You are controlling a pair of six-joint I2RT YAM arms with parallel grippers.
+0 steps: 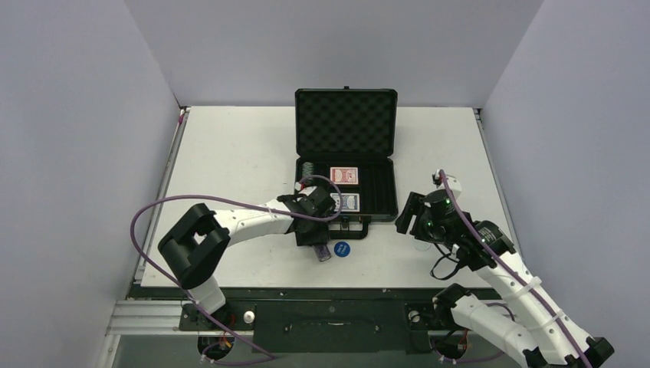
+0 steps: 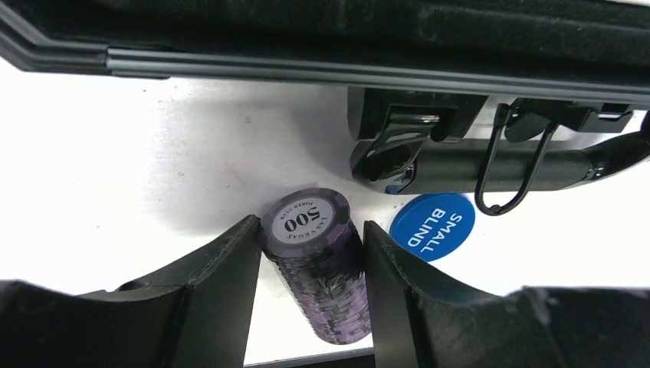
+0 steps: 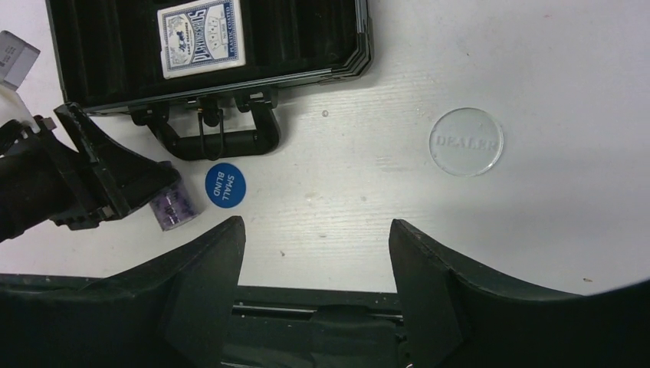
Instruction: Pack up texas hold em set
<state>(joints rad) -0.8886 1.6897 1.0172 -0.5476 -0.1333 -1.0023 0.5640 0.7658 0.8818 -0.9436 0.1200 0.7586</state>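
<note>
There is one black case (image 1: 346, 123), one red deck (image 1: 344, 176), one blue deck (image 3: 201, 37), one purple chip stack (image 2: 318, 268), one blue disc (image 2: 432, 227) and one clear disc (image 3: 466, 141).

Our arm shells (image 1: 253, 220) are white, joints (image 1: 195, 245) black; purple cables (image 1: 142, 215) trail along; left claw (image 2: 309, 226), right claw (image 3: 316, 226) matte black.

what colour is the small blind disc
The small blind disc is blue with white lettering; left wrist view.

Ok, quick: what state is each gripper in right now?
Left gripper: closed on the purple chip stack, a finger pressed on each side.
Right gripper: open, holding nothing.
</note>
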